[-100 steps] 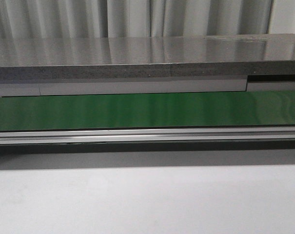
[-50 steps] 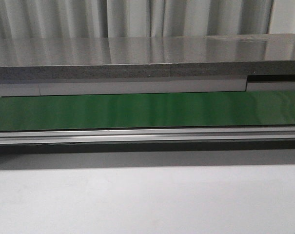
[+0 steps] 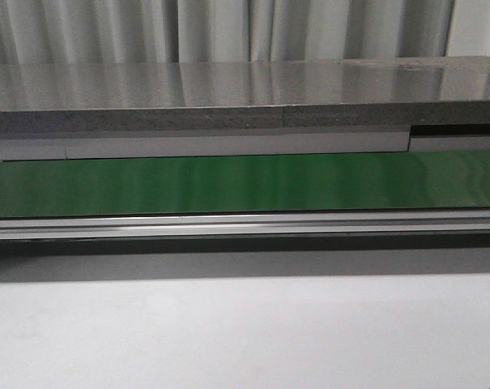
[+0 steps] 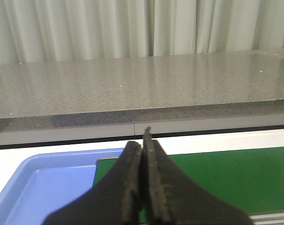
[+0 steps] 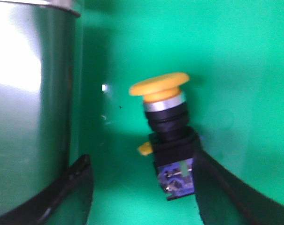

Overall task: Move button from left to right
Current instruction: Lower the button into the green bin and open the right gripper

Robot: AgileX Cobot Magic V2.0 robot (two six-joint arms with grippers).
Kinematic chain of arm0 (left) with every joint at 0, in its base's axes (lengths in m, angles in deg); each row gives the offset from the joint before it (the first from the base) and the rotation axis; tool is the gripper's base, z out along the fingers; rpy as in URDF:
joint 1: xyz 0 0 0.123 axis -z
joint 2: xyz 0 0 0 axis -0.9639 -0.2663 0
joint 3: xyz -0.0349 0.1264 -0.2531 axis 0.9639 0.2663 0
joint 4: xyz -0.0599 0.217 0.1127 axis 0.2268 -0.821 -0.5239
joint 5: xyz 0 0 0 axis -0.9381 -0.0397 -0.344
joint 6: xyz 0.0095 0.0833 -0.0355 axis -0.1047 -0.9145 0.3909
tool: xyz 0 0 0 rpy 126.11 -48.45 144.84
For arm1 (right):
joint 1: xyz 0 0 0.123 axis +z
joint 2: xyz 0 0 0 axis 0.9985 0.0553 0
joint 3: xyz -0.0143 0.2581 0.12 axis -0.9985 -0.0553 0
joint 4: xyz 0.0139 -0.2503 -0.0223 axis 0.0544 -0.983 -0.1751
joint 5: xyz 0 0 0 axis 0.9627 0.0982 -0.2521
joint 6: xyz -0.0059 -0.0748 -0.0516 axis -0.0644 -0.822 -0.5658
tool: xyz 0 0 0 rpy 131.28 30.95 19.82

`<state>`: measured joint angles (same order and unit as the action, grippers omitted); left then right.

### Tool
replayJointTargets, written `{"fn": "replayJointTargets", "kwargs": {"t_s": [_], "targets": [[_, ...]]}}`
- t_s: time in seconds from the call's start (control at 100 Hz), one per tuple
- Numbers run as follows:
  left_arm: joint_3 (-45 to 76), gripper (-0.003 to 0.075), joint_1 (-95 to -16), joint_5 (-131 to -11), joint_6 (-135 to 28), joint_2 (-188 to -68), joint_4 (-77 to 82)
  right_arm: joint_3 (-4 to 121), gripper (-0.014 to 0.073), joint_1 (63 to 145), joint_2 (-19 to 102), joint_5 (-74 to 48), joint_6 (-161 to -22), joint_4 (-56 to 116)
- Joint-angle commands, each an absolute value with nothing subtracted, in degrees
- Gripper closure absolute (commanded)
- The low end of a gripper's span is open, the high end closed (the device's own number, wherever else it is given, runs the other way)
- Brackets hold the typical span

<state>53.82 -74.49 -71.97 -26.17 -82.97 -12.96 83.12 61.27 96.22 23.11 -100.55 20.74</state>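
Observation:
The button (image 5: 172,140) lies on its side on the green belt (image 5: 235,47) in the right wrist view, with a yellow-orange mushroom cap (image 5: 159,86) and a black body with bluish markings. My right gripper (image 5: 142,157) is open with the jaws on either side of the button's body. The body lies against one finger (image 5: 217,187) and far from the other (image 5: 78,187). My left gripper (image 4: 142,140) is shut and empty, above the end of the green belt (image 4: 226,178). The front view shows neither gripper nor the button.
A blue tray (image 4: 48,187) sits by the end of the belt under my left gripper. A shiny metal rail (image 5: 29,93) runs along the belt beside the button. A grey stone counter (image 3: 228,89) and curtains lie behind the belt (image 3: 245,182).

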Motion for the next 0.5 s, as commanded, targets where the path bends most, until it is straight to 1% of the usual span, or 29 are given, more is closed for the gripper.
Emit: {"fn": "replayJointTargets", "kwargs": {"t_s": [0.0,0.16,0.36,0.49], "targets": [[52.3,0.074,-74.1,-67.4,-26.2,-83.5,-12.2,85.2,0.0117,60.8,93.4,21.6,-101.1,20.6],[52.3,0.074,-74.1,-67.4,-26.2,-83.5,-12.2,85.3,0.0117,60.9,92.1,21.1,-99.9,21.9],[52.3,0.074,-74.1,-67.3,-26.2,-83.5,-12.2,85.4,0.0118,61.3,88.8,19.7,-99.8,30.2],[52.3,0.074,-74.1,-67.3,-26.2,-83.5,-12.2,85.4,0.0151,62.5,86.4,19.5,-99.8,34.4]]}}
